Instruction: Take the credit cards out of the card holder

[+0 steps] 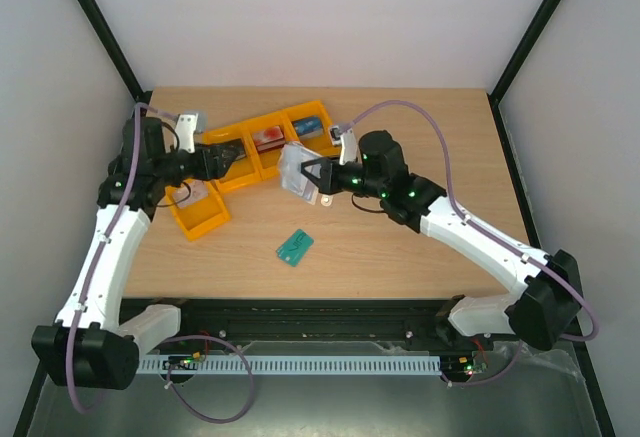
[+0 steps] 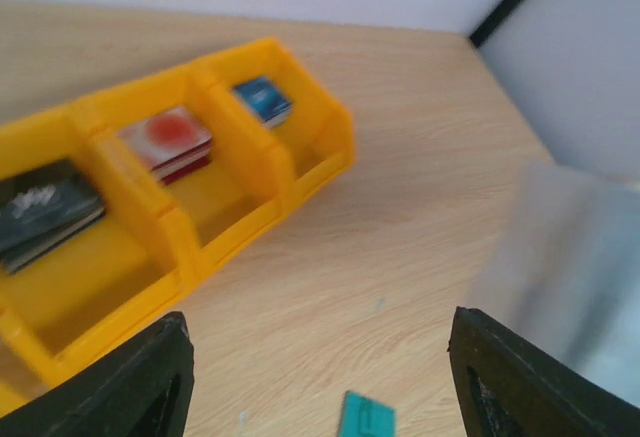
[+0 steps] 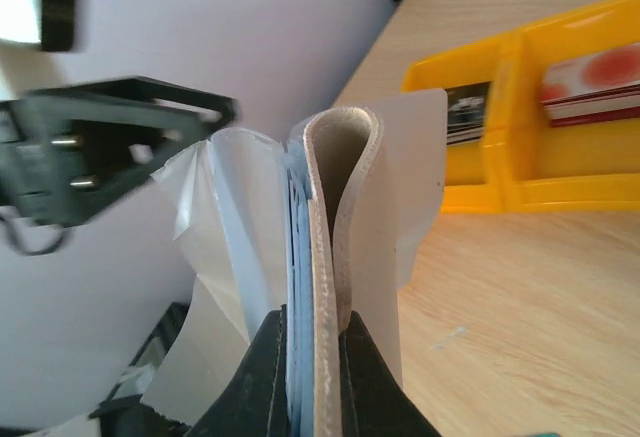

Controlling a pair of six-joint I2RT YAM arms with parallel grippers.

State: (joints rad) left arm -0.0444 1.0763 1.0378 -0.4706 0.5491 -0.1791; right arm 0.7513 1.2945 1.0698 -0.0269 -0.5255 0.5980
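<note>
We see the right gripper (image 3: 315, 372) clamped on the card holder (image 3: 335, 187) above mid-tabletop. The left gripper (image 2: 320, 377) gapes empty beside yellow bins (image 2: 235, 242); a teal card (image 1: 294, 248) lies toward the near edge.

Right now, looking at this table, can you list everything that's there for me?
card holder: one, beige outside, blue-grey inside, off the table in the right hand.
yellow bin row: one, three compartments, rear left of table.
card stacks: three, black, red-and-white, blue, one per compartment.
separate yellow bin: one, left, nearer than the row.
teal card: one, flat on the table, front centre.
table: one, light wood.
left hand: one, black, open, empty, above the row's left end.
right hand: one, black, shut on the card holder.
</note>
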